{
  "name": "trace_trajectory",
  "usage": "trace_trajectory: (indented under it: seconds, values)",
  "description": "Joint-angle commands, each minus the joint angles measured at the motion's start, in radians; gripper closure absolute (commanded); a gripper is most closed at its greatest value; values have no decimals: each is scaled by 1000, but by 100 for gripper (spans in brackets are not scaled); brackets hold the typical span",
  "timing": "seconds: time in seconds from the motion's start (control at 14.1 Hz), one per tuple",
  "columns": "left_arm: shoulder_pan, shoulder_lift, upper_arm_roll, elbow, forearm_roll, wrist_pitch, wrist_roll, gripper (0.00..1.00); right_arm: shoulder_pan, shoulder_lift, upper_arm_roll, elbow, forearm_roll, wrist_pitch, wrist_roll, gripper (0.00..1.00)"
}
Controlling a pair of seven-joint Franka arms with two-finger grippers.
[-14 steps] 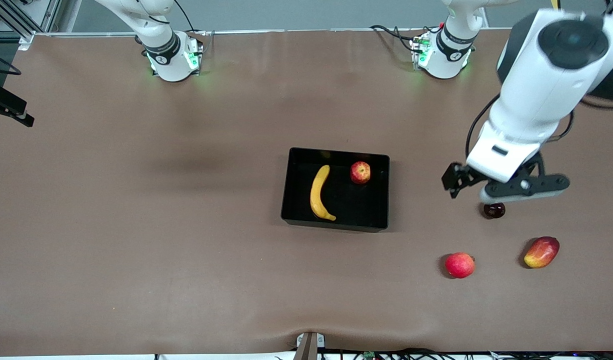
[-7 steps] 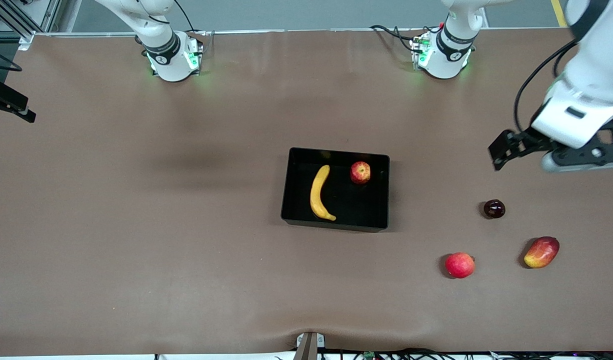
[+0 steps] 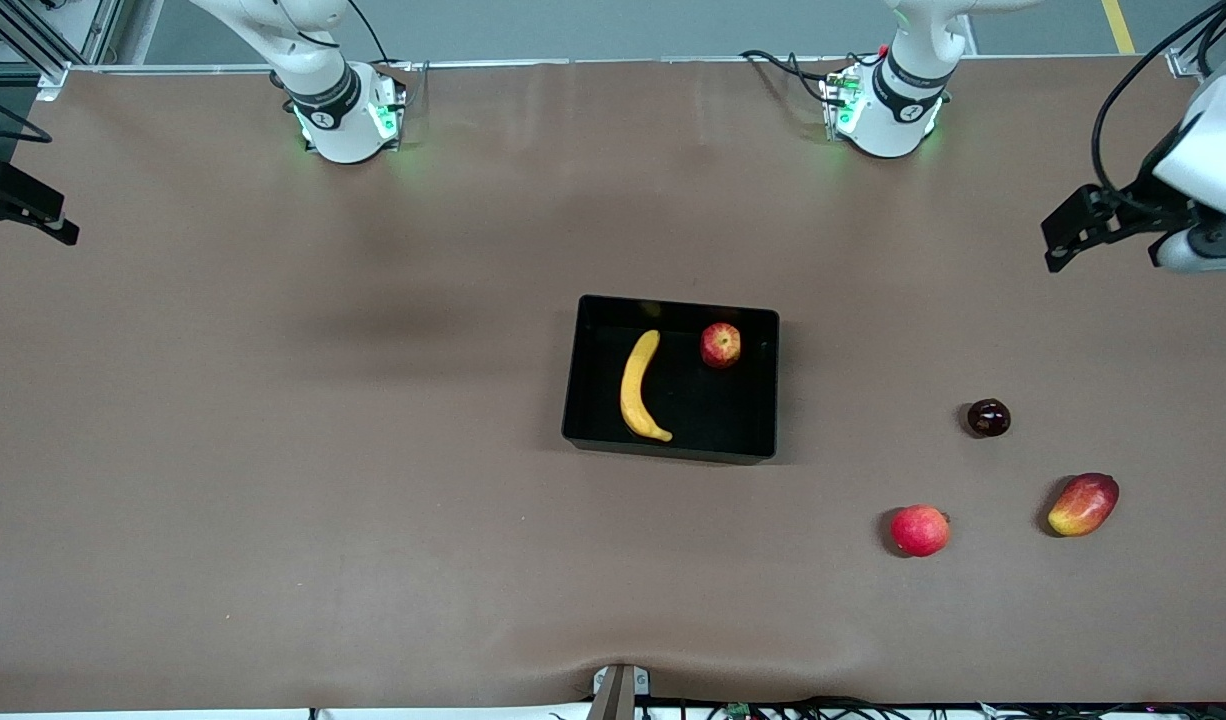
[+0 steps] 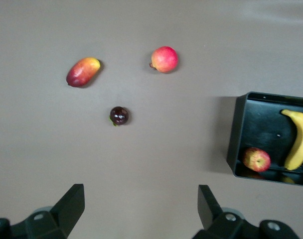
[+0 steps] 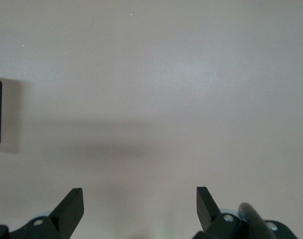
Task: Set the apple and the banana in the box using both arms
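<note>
- The right gripper (image 5: 139,206) hangs over bare desk (image 3: 273,450) toward the right arm's end, jaws released, holding nothing; that arm waits.
- The box (image 3: 575,370) sits mid-desk, holding 2 fruits: the banana (image 3: 639,386) toward the right arm's end, the apple (image 3: 720,345) at the corner nearest the left arm's base.
- The task looks finished; judged best, both arms should retreat high, clear of the box walls.
- A pinkish-red fruit (image 3: 919,530), a dark fruit (image 3: 988,418) and a mango (image 3: 1083,504) lie outside.
- The left gripper (image 4: 140,206) is high over the desk at the left arm's end, jaws released, empty.
</note>
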Motion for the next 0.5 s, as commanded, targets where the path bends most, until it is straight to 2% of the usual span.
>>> trace_trajectory:
  seconds: [0.0,0.43]
  values:
    - [4,-77,31,-77,-41,1,20,0,9,-4,7,2,-1,-8,0,0]
    - [31,-106,19,-96,-41,-5,33,0,9,-4,7,2,4,-5,1,0]
